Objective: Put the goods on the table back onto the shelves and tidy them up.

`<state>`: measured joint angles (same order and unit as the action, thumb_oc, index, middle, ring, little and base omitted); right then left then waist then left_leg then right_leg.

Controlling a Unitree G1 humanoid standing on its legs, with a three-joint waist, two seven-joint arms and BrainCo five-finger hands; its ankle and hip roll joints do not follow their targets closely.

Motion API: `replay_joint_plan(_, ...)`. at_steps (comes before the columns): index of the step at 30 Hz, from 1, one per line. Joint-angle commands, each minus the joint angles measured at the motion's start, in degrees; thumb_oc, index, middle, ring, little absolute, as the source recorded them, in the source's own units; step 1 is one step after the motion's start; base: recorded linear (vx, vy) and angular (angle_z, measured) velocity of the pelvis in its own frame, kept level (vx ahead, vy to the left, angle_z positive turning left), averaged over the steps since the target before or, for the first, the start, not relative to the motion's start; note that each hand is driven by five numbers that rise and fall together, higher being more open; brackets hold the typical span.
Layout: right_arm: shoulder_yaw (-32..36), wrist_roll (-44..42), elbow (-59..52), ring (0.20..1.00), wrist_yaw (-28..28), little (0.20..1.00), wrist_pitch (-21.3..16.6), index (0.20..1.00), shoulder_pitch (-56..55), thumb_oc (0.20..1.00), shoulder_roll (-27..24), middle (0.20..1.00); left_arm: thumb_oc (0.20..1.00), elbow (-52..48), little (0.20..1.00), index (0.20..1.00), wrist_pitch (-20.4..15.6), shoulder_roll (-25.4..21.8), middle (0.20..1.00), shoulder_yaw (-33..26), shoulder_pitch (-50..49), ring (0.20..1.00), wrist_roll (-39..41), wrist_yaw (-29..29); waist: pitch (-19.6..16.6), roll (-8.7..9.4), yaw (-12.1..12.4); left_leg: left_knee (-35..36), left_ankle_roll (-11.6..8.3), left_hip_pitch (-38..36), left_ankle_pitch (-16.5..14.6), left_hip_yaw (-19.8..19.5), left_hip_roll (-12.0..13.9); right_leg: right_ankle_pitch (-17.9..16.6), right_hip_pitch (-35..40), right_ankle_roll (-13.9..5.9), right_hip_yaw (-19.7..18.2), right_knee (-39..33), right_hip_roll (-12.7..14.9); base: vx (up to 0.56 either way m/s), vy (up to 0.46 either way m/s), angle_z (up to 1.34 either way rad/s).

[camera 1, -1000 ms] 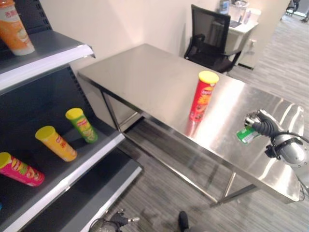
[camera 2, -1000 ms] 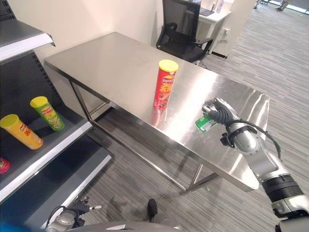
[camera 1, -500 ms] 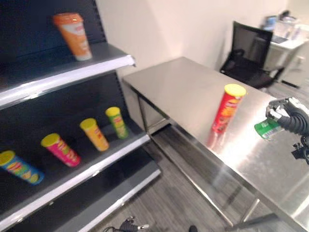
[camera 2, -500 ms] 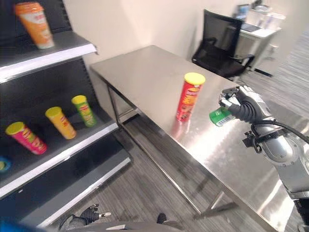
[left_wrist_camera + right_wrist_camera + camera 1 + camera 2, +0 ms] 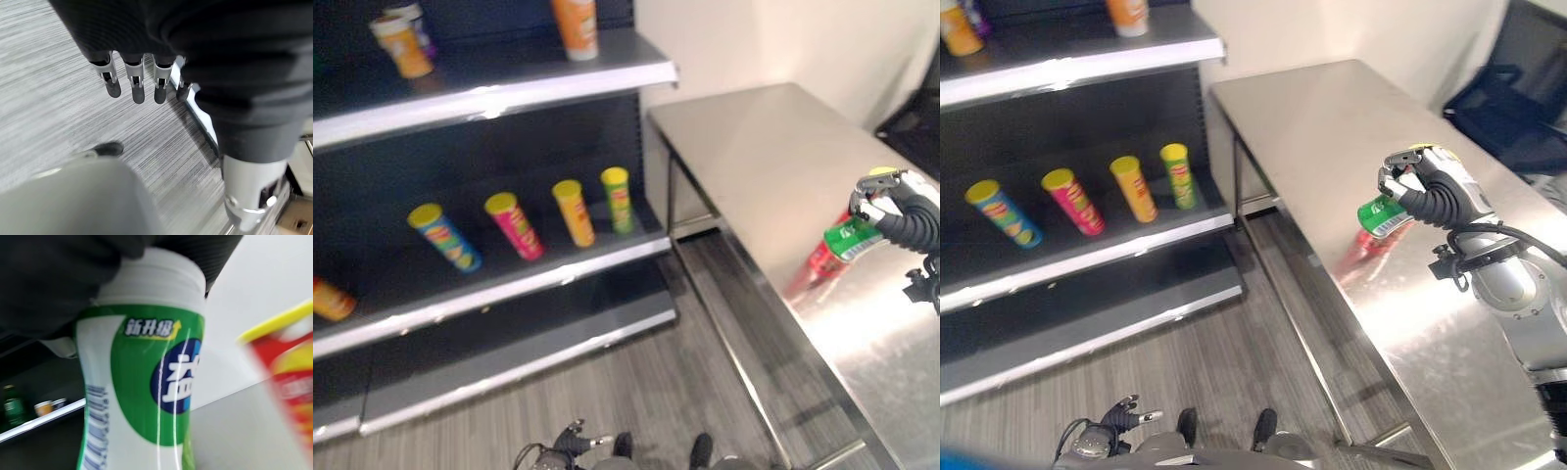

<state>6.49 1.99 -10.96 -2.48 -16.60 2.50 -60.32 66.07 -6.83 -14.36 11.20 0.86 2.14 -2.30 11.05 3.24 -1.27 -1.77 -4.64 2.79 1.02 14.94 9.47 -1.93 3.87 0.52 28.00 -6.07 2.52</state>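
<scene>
My right hand is shut on a green bottle with a white cap, held in the air over the steel table. Close behind the hand a tall red can with a yellow lid stands on the table, mostly hidden. Off to the left is the dark shelf unit. My left hand hangs low over the carpet, fingers relaxed and open, holding nothing.
On the middle shelf stand several tall cans: blue, pink, yellow, green. An orange can and small cups stand on the upper shelf. Carpet lies between shelf and table.
The view has swung left toward the shelves. My right hand still holds the green bottle and now sits in front of the red can.
</scene>
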Motion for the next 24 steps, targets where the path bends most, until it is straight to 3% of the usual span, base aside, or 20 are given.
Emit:
replay_joint_plan(1, 4.2, 0.5, 0.2, 0.200, -1.9, 0.200, -0.4, 0.200, 1.1, 0.200, 1.0, 0.200, 1.000, 1.4, 1.000, 1.000, -1.3, -1.4, 1.000, 0.6, -0.9, 1.000, -0.2, -0.8, -4.8, 1.76, 0.0, 6.8, 0.33, -4.5, -1.8, -2.1, -1.4, 10.3, 3.7, -3.22, -7.2, 1.1, -1.0, 0.16, 0.441, 0.59)
replay_joint_plan(10, 2.2, 2.8, 2.6, 0.200, -4.0, 0.200, 1.6, 0.200, 4.2, 0.200, 3.9, 0.200, 1.000, 1.3, 1.000, 1.000, -1.6, -3.3, 1.000, 0.1, 0.0, 1.000, -0.8, -1.5, -6.3, 1.85, 1.0, 6.8, 3.75, -5.0, -4.9, -4.0, -7.4, 7.4, 3.9, -6.47, -6.7, 1.1, 4.3, 0.09, 0.315, 0.22)
replay_joint_plan(13, 0.4, 3.7, 3.4, 0.200, -4.3, 0.200, 2.0, 0.200, 5.9, 0.200, 4.5, 0.200, 1.000, 1.2, 1.000, 1.000, -1.6, -4.3, 1.000, -0.6, 0.2, 1.000, -0.9, -1.7, -6.2, 1.89, 1.6, 6.8, 5.01, -5.5, -6.0, -4.4, -9.1, 7.5, 2.9, -7.37, -7.1, 4.4, 6.4, 0.05, 0.230, 0.18)
replay_joint_plan(17, -0.9, 4.2, 3.6, 0.200, -4.6, 0.200, 1.9, 0.200, 7.3, 0.200, 4.9, 0.200, 1.000, 1.0, 1.000, 1.000, -1.6, -5.6, 1.000, -1.1, 0.6, 1.000, -1.5, -2.0, -4.4, 1.27, 1.6, 6.8, 6.27, -6.8, -6.8, -5.1, -10.4, 8.1, -0.4, -7.45, -8.0, 15.5, 9.1, 0.04, 0.198, -0.01)
replay_joint_plan(18, -0.5, 4.2, 3.2, 0.200, -4.6, 0.200, 1.7, 0.200, 6.8, 0.200, 5.0, 0.200, 1.000, 0.9, 1.000, 1.000, -1.6, -6.0, 1.000, -0.8, 1.1, 1.000, -1.7, -2.0, -3.7, 1.05, 0.9, 6.8, 6.47, -7.1, -7.0, -6.1, -10.5, 7.9, -2.6, -7.29, -10.3, 19.3, 8.4, 0.03, 0.111, 0.05)
replay_joint_plan(20, 0.1, 4.1, 2.8, 0.200, -4.3, 0.200, 1.7, 0.200, 6.1, 0.200, 4.9, 0.200, 1.000, 0.8, 1.000, 1.000, -1.8, -6.0, 1.000, -0.7, 1.3, 1.000, -1.8, -1.8, -3.5, 0.75, 0.3, 6.8, 6.73, -6.7, -6.6, -6.4, -10.5, 8.2, -4.3, -6.41, -12.3, 19.5, 6.9, 0.01, 0.060, 0.42)
replay_joint_plan(21, 1.1, 3.7, 2.1, 0.200, -4.1, 0.200, 1.4, 0.200, 5.8, 0.200, 4.4, 0.200, 1.000, 0.6, 1.000, 1.000, -2.1, -6.0, 1.000, -0.3, 1.2, 1.000, -1.8, -1.3, -3.5, 0.39, -0.3, 6.8, 6.77, -6.5, -6.2, -7.4, -10.7, 7.5, -5.0, -6.59, -15.9, 13.8, 4.4, 0.05, 0.020, 0.31)
replay_joint_plan(24, 1.0, 2.8, 2.3, 0.200, -4.3, 0.200, 1.0, 0.200, 7.0, 0.200, 3.7, 0.200, 1.000, 0.8, 1.000, 1.000, -2.2, -5.7, 1.000, 0.3, 1.2, 1.000, -2.2, -0.9, -3.4, 0.81, -0.3, 6.8, 6.79, -6.8, -6.2, -7.7, -11.1, 4.4, -6.6, -7.32, -18.3, 7.3, 1.8, 0.07, -0.044, 0.15)
